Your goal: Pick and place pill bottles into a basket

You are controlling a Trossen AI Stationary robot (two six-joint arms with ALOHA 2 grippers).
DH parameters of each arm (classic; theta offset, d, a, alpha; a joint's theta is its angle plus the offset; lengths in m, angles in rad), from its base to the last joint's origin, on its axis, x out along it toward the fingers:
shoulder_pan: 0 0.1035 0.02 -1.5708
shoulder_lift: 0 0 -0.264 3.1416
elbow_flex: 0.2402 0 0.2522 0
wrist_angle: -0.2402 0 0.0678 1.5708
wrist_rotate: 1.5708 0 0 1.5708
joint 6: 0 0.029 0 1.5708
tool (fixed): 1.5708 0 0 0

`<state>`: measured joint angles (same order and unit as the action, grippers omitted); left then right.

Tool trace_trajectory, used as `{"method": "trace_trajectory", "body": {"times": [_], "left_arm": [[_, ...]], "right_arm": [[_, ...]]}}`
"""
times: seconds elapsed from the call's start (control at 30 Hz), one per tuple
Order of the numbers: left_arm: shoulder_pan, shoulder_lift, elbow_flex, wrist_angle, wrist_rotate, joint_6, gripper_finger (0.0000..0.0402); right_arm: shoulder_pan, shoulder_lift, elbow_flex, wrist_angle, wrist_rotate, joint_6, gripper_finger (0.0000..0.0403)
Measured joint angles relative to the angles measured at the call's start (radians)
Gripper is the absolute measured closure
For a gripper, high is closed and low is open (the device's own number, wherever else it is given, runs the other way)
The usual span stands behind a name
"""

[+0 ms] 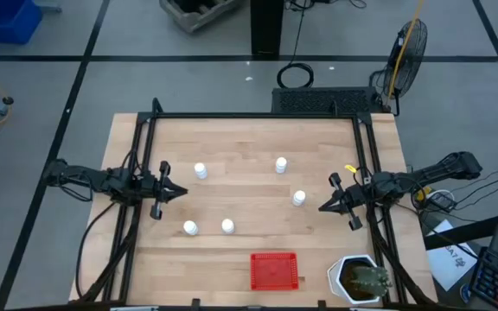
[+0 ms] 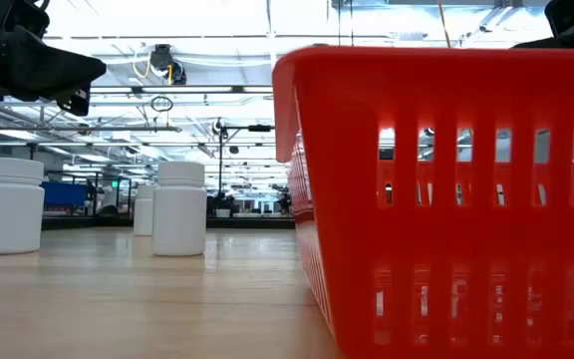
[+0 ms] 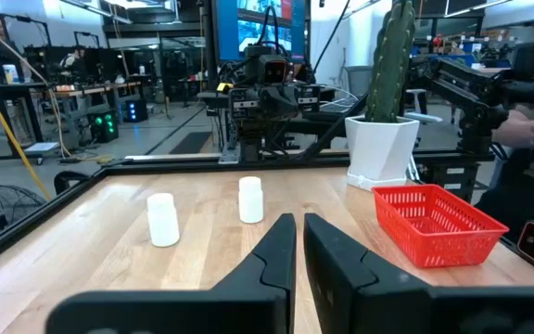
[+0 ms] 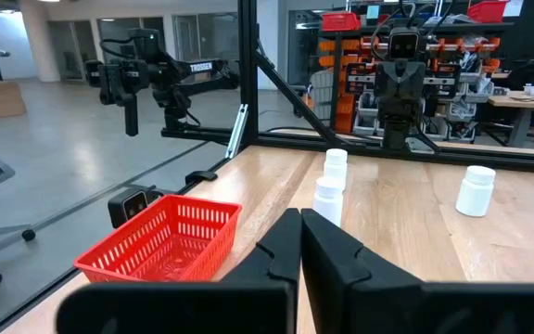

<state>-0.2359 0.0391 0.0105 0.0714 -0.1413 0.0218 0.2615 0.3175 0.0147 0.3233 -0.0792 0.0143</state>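
Note:
Five small white pill bottles stand upright on the wooden table: one far left, one far middle, one right of middle, and two side by side nearer. The red mesh basket sits at the near edge, with no bottle showing in it. My left gripper hovers at the table's left, shut and empty, pointing right; it also shows in its wrist view. My right gripper hovers at the right, shut and empty, pointing left toward the nearest bottle.
A white octagonal pot with a green plant stands at the near right corner beside the basket. A black frame runs along the table's far, left and right edges. Wood with one bottle on it lies between the two grippers.

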Motion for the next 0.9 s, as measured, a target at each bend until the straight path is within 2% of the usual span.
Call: {"method": "trace_trajectory", "body": {"times": [0.3,0.4,0.57,0.77,0.83,0.9], "left_arm": [[0.000,0.000,0.000,0.000,0.000,0.000,0.0371],[0.000,0.000,0.000,0.000,0.000,0.000,0.0371],[0.000,0.000,0.000,0.000,0.000,0.000,0.0371],[0.000,0.000,0.000,0.000,0.000,0.000,0.0371],[0.000,0.000,0.000,0.000,0.000,0.000,0.0371],[0.000,0.000,0.000,0.000,0.000,0.000,0.0371]], "right_arm": [[0.000,-0.001,0.000,0.010,0.000,-0.022,0.0398],[0.000,0.000,0.000,0.021,0.001,0.018,0.0399],[0.000,-0.001,0.000,0.193,0.097,0.020,0.0399],[-0.003,0.019,0.004,0.343,0.105,0.119,0.0401],[-0.013,0.041,0.043,0.296,0.104,0.108,0.0401],[-0.023,0.097,0.092,0.128,0.108,0.096,0.0393]]}}
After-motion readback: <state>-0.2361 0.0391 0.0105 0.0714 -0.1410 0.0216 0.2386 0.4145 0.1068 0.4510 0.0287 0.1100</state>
